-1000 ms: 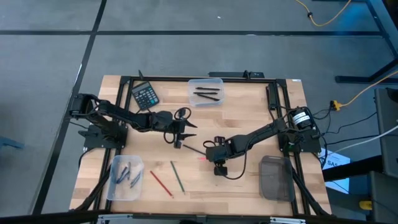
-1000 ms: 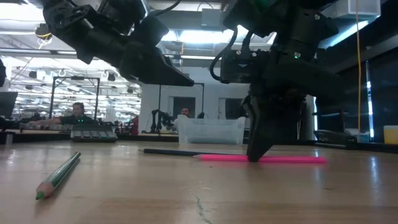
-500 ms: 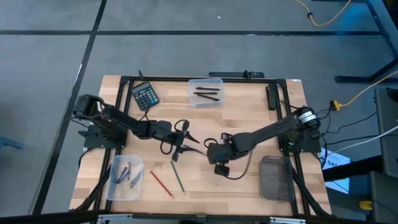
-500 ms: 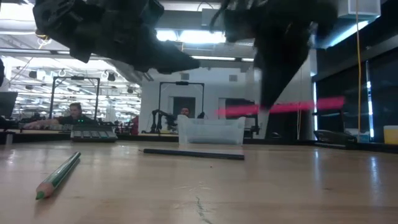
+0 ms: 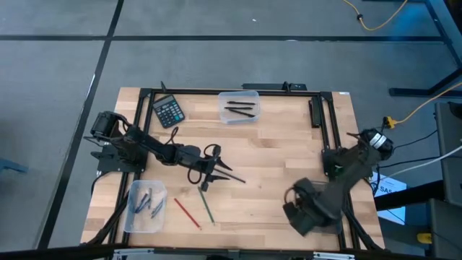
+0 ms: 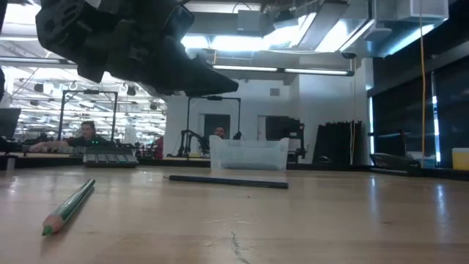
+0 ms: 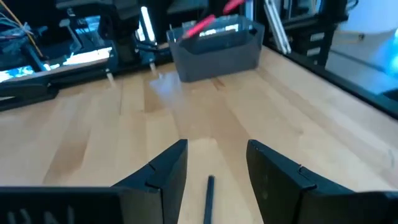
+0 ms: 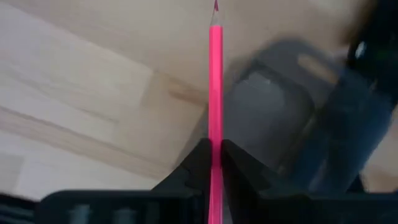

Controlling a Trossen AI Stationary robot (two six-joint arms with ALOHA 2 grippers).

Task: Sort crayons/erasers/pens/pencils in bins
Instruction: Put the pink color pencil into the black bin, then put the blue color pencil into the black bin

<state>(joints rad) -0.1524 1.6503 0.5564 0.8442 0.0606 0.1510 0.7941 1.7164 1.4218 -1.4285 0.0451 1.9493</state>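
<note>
— Right wrist view, item? 
— Right gripper [image 8: 214, 163] clamped on pink pencil [image 8: 215, 93], above smoky bin [image 8: 292, 124].
— Left gripper [image 7: 214, 163]? 
— Jaws parted, empty, over black pencil [image 7: 207, 198].

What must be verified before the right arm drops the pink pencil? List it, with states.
1. Right gripper shut on the pink pencil: ok.
2. Pencil fully over the dark bin: cannot tell; its tip shows against bare wood.
3. Dark bin upright on the table: ok.
4. Left gripper apart from that bin: ok; it is open over the black pencil.
</note>
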